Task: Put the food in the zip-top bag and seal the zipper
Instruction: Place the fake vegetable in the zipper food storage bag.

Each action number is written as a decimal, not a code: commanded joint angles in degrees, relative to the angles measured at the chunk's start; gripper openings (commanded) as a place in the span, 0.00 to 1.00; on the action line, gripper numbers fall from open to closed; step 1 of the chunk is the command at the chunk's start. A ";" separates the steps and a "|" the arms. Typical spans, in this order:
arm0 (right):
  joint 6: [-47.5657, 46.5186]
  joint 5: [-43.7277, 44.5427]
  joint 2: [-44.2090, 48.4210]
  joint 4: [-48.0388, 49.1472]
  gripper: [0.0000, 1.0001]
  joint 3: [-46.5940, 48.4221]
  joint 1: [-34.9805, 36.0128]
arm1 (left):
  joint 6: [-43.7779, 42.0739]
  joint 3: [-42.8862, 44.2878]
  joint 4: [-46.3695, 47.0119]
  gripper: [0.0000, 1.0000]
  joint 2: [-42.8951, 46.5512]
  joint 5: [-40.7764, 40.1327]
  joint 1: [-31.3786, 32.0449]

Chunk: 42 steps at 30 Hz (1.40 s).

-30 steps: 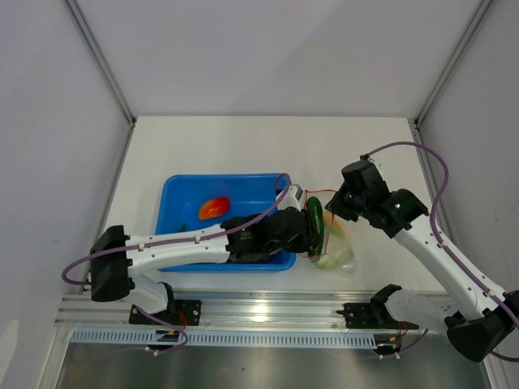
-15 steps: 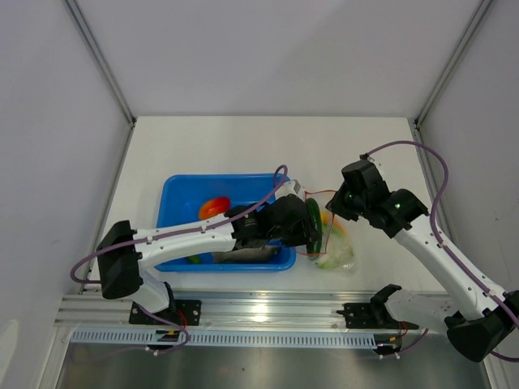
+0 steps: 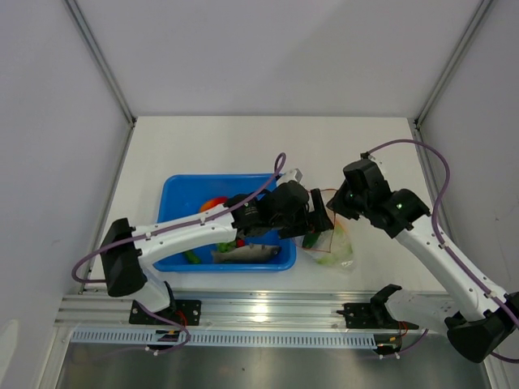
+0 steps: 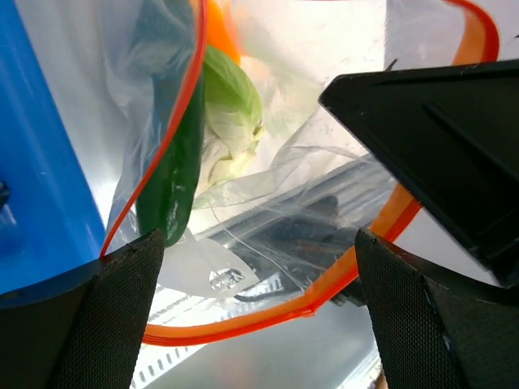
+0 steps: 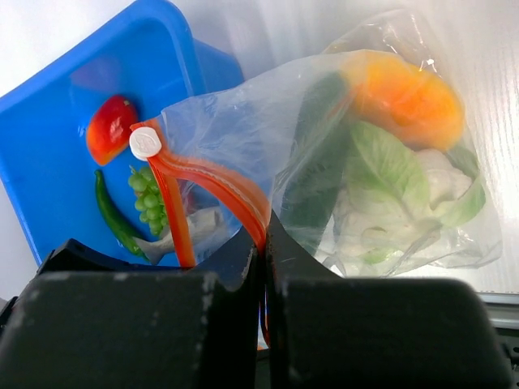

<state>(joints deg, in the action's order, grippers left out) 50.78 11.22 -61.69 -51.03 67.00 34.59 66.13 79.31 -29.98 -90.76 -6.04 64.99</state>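
Note:
The clear zip-top bag (image 3: 334,248) hangs off the blue tray's right side, with its orange zipper (image 5: 212,180) gaping. My right gripper (image 5: 265,243) is shut on the zipper strip and holds the mouth up. My left gripper (image 4: 259,324) is open at the bag's mouth (image 3: 315,225), with nothing between its pads (image 4: 105,324). Inside the bag lie a dark green cucumber (image 4: 173,178), an orange mango (image 5: 405,97) and a white cauliflower (image 5: 389,194). A tomato (image 5: 109,128), green grapes (image 5: 147,197), a grey fish (image 5: 190,228) and a slim green pepper (image 5: 113,215) are in the tray.
The blue plastic tray (image 3: 174,212) stands left of centre, under my left arm. A white slider tab (image 5: 146,143) sits at the zipper's end. The aluminium rail (image 3: 259,309) runs along the near edge. White walls close in both sides.
My left gripper opened and let go of the cucumber, which now rests inside the bag. The left arm shifted slightly away from me. The right gripper kept its hold.

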 commanded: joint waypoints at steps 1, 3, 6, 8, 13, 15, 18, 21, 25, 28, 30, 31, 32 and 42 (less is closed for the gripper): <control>-0.95 1.17 1.49 1.63 0.00 2.26 -0.14 | -3.80 -3.00 0.79 1.00 4.79 -1.78 -0.22; -1.47 1.08 1.49 1.46 0.00 1.99 -0.22 | -6.18 -6.43 3.94 0.99 8.48 -2.39 -0.22; -2.35 1.17 1.75 0.58 0.00 1.47 -0.31 | -9.17 -12.76 7.28 1.00 14.89 -5.55 -0.22; -2.97 1.34 2.45 0.05 0.00 0.68 -0.31 | -11.54 -17.05 8.44 0.99 18.32 -9.67 -0.30; -7.18 2.13 4.91 0.39 0.00 -3.45 -0.31 | -16.90 -21.30 8.80 0.99 27.21 -13.46 -3.02; -8.24 0.82 5.88 1.97 0.00 -5.30 -0.57 | -18.31 -20.69 6.96 0.99 28.35 -14.87 -5.57; -9.74 -1.20 6.14 2.77 0.00 -5.39 -0.57 | -18.31 -21.03 2.56 0.99 29.94 -14.97 -11.36; -10.88 -1.20 5.62 2.69 0.00 -4.52 -0.75 | -16.49 -21.30 -0.51 0.99 30.03 -13.03 -18.48; -12.20 -1.47 4.56 2.51 0.00 -3.81 -0.84 | -11.91 -17.01 -14.09 0.99 24.52 -16.80 -26.47; -12.29 -2.43 4.21 2.86 0.00 -4.33 -1.19 | -10.06 -14.90 -18.09 0.99 20.72 -15.93 -30.52; -12.20 -3.31 4.12 3.56 0.00 -4.77 -1.37 | -7.00 -14.01 -22.57 0.99 16.86 -15.49 -31.41; -12.29 -3.84 3.86 3.65 0.00 -4.86 -1.45 | -6.11 -13.31 -23.45 0.99 15.80 -15.32 -31.77; -12.29 -4.01 3.69 3.74 0.00 -5.21 -1.45 | -5.58 -13.22 -24.16 1.00 13.88 -15.05 -31.86; -15.71 -4.90 1.31 2.07 0.00 -4.69 -2.24 | -1.36 -19.36 -18.81 1.00 12.45 -9.96 -33.35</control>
<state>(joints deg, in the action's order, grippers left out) 37.23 6.46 -60.45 -48.93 61.49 32.80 61.95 61.34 -50.68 -79.07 -18.61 32.77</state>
